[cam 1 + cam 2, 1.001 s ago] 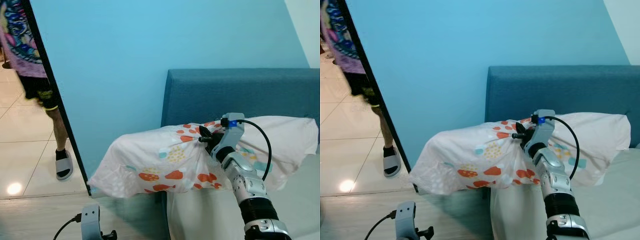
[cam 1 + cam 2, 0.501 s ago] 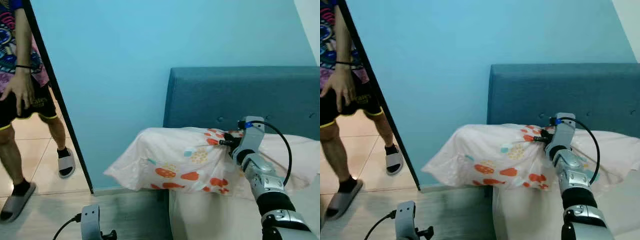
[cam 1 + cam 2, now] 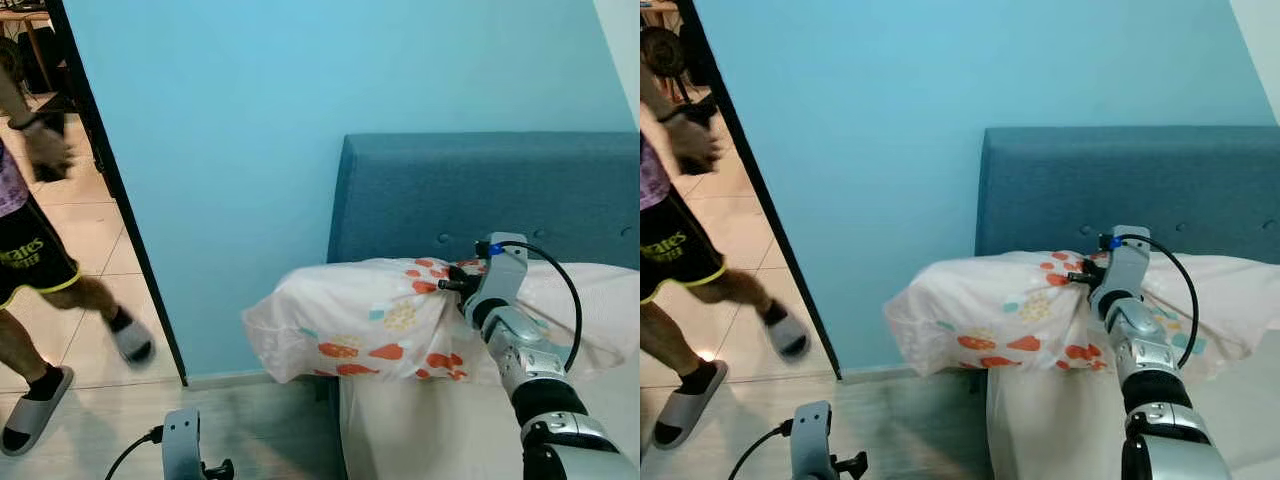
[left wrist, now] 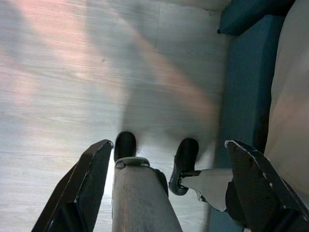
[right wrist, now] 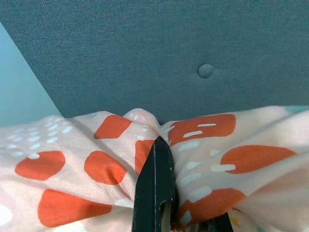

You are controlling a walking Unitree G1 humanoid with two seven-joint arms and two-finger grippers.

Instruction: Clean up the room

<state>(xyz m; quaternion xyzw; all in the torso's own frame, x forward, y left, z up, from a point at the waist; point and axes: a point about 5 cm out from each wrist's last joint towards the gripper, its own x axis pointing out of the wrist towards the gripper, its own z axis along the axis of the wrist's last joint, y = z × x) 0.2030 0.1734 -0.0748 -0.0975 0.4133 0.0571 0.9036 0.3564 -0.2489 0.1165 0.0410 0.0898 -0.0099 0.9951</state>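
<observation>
One pillow point(image 3: 370, 320), pale with orange and teal spots, sits center-right of the head view, against the blue headboard point(image 3: 500, 190) at the head of the bed point(image 3: 420, 430). Its left end hangs past the bed edge over the floor. Right gripper point(image 3: 452, 284) is clenched on a bunched fold of the pillow cover, right of center, just below the headboard; the silver arm runs down to the lower right corner with a black cable looping off the wrist. Wrist view: one black finger point(image 5: 155, 188) pressed into the gathered fabric, orange blotches around it, a headboard button above. Left gripper point(image 4: 159, 159) hangs low at the bottom left, released, fingers spread wide and holding nothing, over grey wood floor point(image 4: 72, 72) next to the bed's blue side. The robot's two feet show below it. A light blue wall point(image 3: 300, 100) fills the middle. A person point(image 3: 30, 240) in black shorts and grey slides, blurred, is at the far left in the doorway on tiled floor.
</observation>
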